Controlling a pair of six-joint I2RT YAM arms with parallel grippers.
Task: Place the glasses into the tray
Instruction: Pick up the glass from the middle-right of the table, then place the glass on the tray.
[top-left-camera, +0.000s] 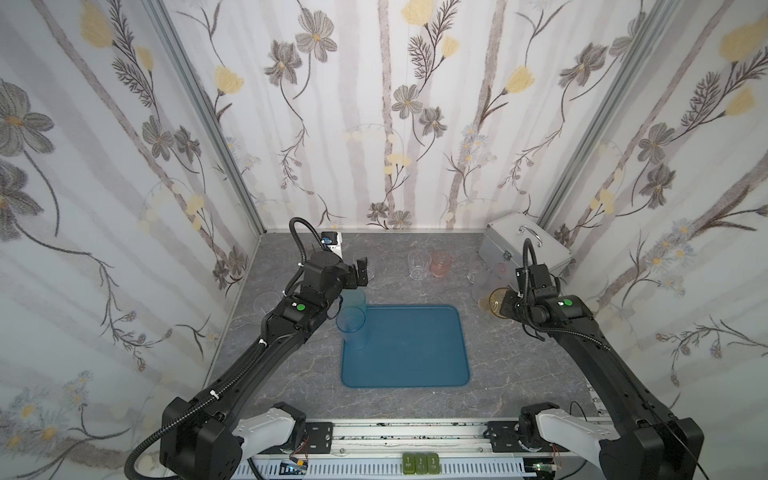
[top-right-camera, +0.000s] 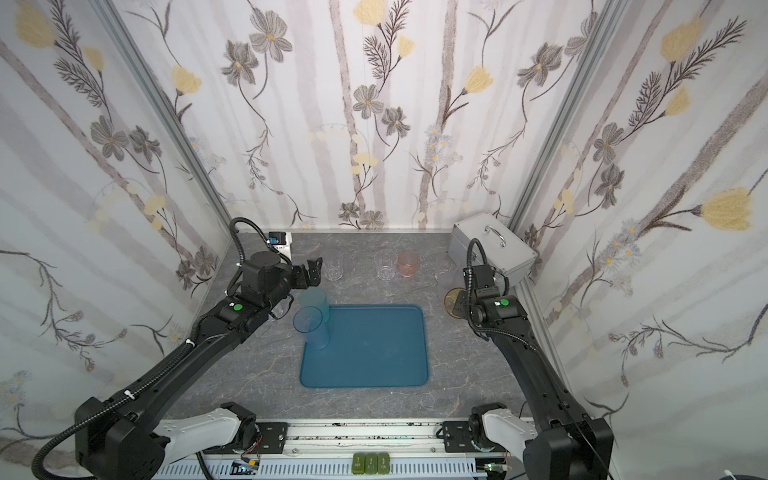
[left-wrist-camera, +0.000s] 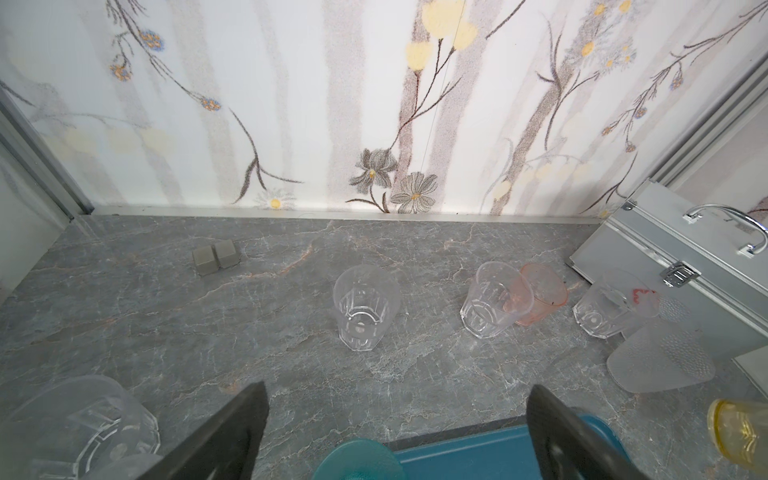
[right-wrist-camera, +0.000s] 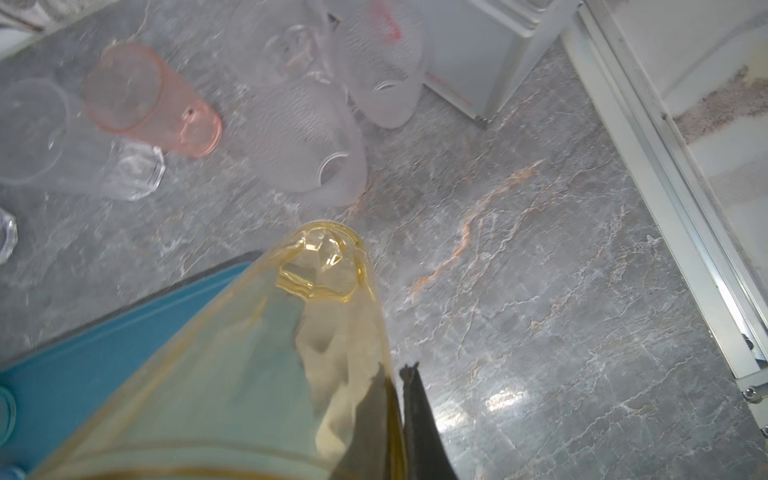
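Note:
The teal tray (top-left-camera: 405, 345) lies mid-table. Two light blue glasses (top-left-camera: 351, 326) stand at its far left corner, one behind the other. My left gripper (top-left-camera: 358, 272) hovers open just beyond them, nothing between its fingers (left-wrist-camera: 249, 415). A clear glass (left-wrist-camera: 363, 307) stands further ahead. My right gripper (right-wrist-camera: 401, 382) is shut on the wall of the amber glass (right-wrist-camera: 291, 353), one finger inside and one outside. That glass is tilted just right of the tray's far right corner (top-left-camera: 498, 302). A clear glass (top-left-camera: 418, 265) and a pink glass (top-left-camera: 440, 263) stand at the back.
A silver case (top-left-camera: 523, 245) with a handle fills the back right corner, with frosted glasses (right-wrist-camera: 307, 141) and a clear one (left-wrist-camera: 602, 307) before it. Two grey cubes (left-wrist-camera: 216, 259) sit at the back left. Another clear glass (left-wrist-camera: 83, 424) stands left of my left arm.

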